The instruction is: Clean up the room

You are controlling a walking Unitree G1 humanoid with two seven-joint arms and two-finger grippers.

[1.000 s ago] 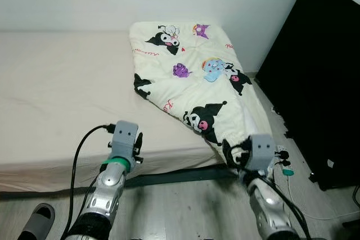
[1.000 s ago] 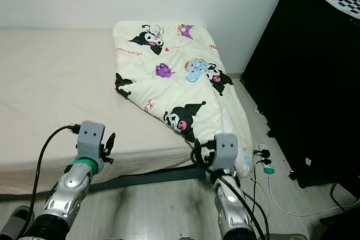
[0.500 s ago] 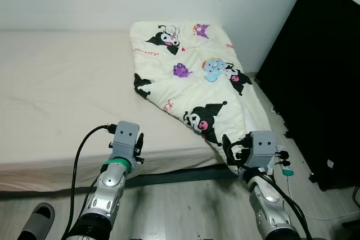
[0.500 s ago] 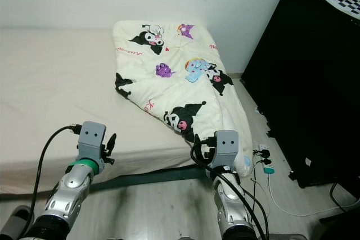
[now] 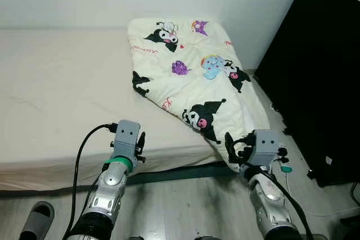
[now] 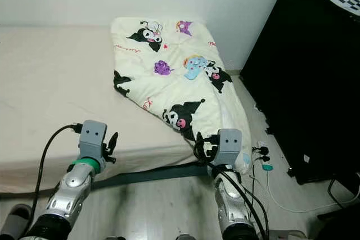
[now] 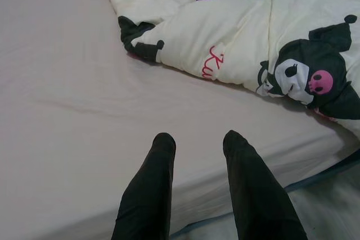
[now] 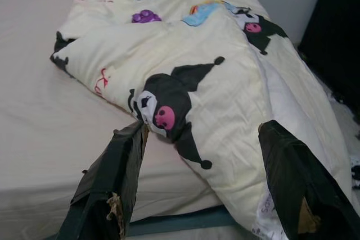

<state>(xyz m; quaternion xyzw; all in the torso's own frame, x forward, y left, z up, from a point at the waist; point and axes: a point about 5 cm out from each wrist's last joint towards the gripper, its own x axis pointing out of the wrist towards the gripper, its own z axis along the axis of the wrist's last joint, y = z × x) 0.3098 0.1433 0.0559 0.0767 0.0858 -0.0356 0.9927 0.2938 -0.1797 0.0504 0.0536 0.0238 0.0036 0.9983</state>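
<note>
The left tool (image 7: 197, 141) hovers over the bare bed (image 5: 56, 82) edge, fingers parted, holding nothing. The quilt (image 5: 197, 77) lies rumpled across the bed's right end, its lower corner spilling toward the floor. It looks soft, light and floppy — best gathered at that hanging corner. The right tool (image 8: 202, 133) faces it, spread wide, empty. No containers in sight.

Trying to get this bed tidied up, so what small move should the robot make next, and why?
Probably ease the right gripper forward and close on the cartoon-print comforter: its fingers are open either side of the corner that droops off the bed toward the floor.
</note>
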